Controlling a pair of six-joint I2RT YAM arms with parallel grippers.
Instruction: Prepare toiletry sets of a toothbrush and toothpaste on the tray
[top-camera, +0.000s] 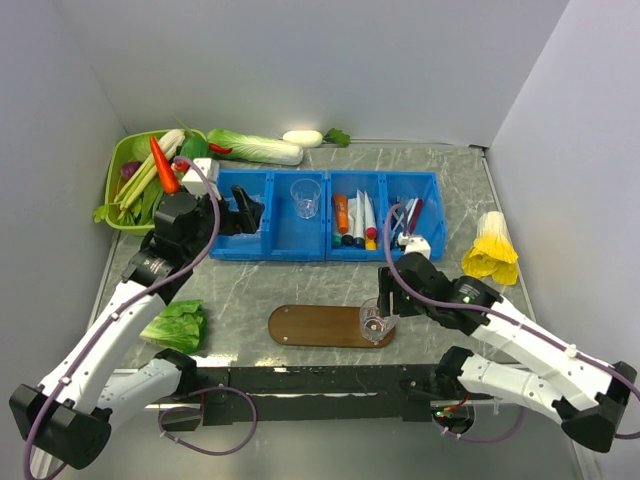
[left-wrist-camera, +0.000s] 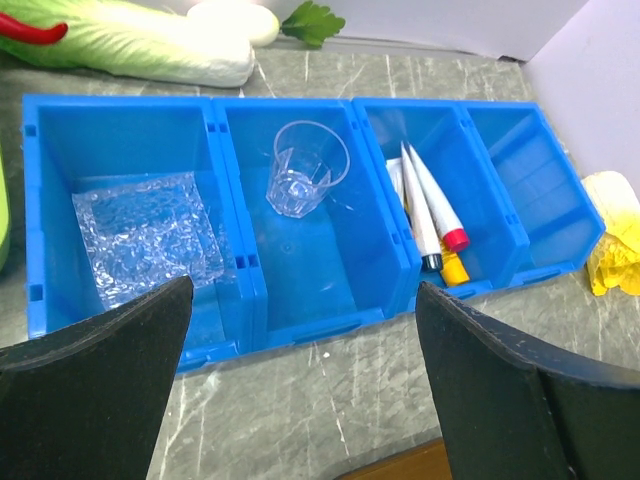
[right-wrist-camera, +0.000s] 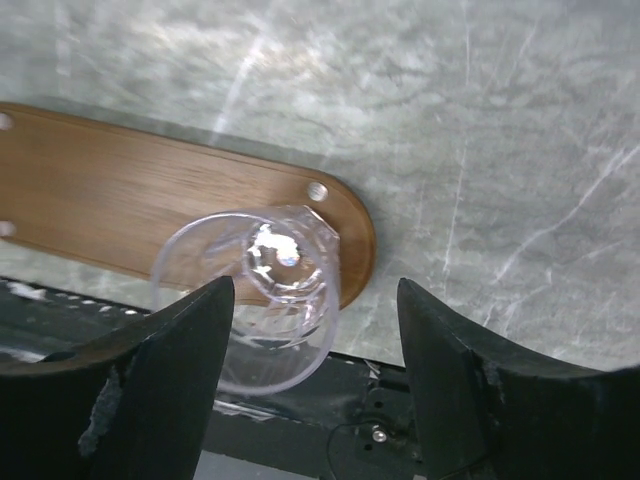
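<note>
Right gripper (right-wrist-camera: 312, 300), jaws spread, hovers by the clear cup (right-wrist-camera: 262, 305) on the tray (right-wrist-camera: 120, 200), presumably a holder for one set.

we see a brown tray (right-wrist-camera: 120, 195) with fine wood grain on a grey table (right-wrist-camera: 480, 130) veined in white like marble. the bins (left-wrist-camera: 330, 300) are bright blue. the toothpaste (left-wrist-camera: 422, 200) tubes are mostly white, one capped red and one dark. the tray cup (right-wrist-camera: 275, 290) and the bin cup (left-wrist-camera: 300, 175) are both clear and colourless. the left gripper (left-wrist-camera: 305, 290) and the right gripper (right-wrist-camera: 312, 290) have matt black fingers. the basket (top-camera: 112, 185) is lime green, and the bundle (top-camera: 492, 250) at the right is yellow.
</note>
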